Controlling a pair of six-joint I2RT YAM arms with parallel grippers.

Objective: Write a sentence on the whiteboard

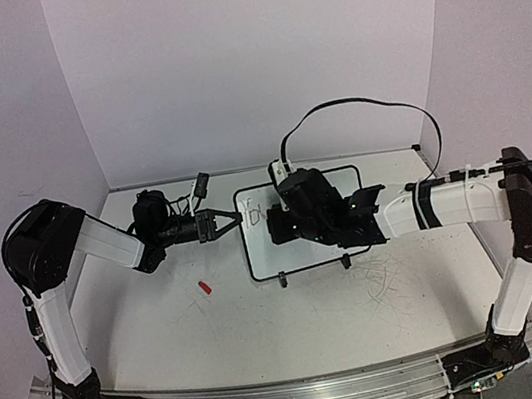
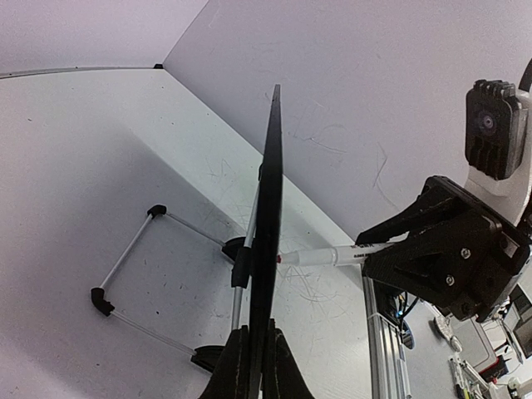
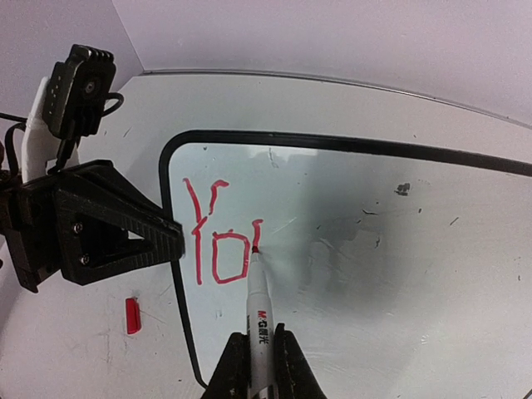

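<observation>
The whiteboard point(image 1: 265, 255) stands tilted on the tabletop, a white board in a thin black frame. My left gripper point(image 1: 234, 220) is shut on its left edge; in the left wrist view the board point(image 2: 270, 208) shows edge-on between the fingers point(image 2: 233, 366). My right gripper point(image 3: 256, 366) is shut on a white marker point(image 3: 259, 307), and the marker's red tip touches the board point(image 3: 374, 249). The sentence point(image 3: 216, 241) reads "Yo" in red plus one short upright stroke at the tip. From the top view the right gripper point(image 1: 275, 223) hides the middle of the board.
A red marker cap point(image 1: 204, 288) lies on the table left of the board's front edge. The board's wire stand point(image 2: 125, 274) reaches out behind it. A black cable point(image 1: 352, 105) loops above the right arm. Walls close the back and both sides.
</observation>
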